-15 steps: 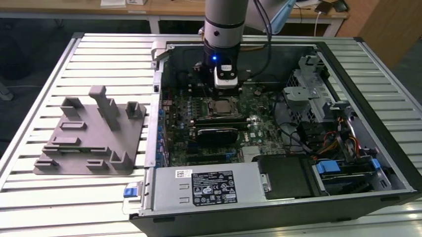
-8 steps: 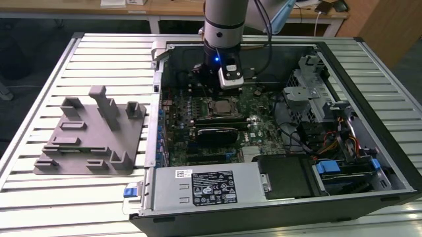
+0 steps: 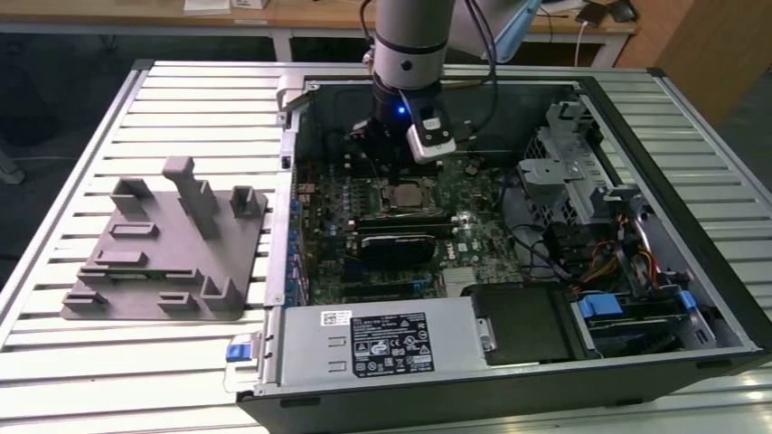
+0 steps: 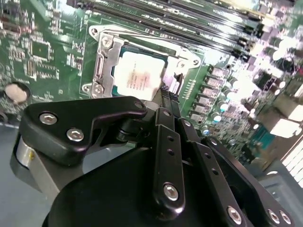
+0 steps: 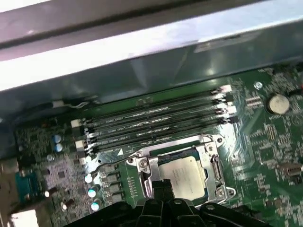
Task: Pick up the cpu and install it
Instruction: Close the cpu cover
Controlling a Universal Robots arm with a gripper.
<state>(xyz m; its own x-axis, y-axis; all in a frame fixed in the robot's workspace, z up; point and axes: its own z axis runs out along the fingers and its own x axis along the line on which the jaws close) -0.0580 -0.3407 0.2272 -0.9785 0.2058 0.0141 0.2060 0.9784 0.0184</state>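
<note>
Shows cpu (image 5: pixel 187 176) lying flat in socket frame (image 5: pixel 215 165) on motherboard (image 5: pixel 265 137), gripper (image 5: pixel 161 186) just at its 12 o'clock side in the exterior view, fingers (image 4: pixel 164 105) pressed together, pinching nothing; probably calls for level seating without sideways nudging.

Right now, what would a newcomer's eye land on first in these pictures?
First, the arm reaching down into the open computer case in the middle of the exterior view. In both wrist views, the silvery cpu lies inside its metal socket frame, with the gripper right at its edge. A grey fixture sits on the exterior view's left.
</note>
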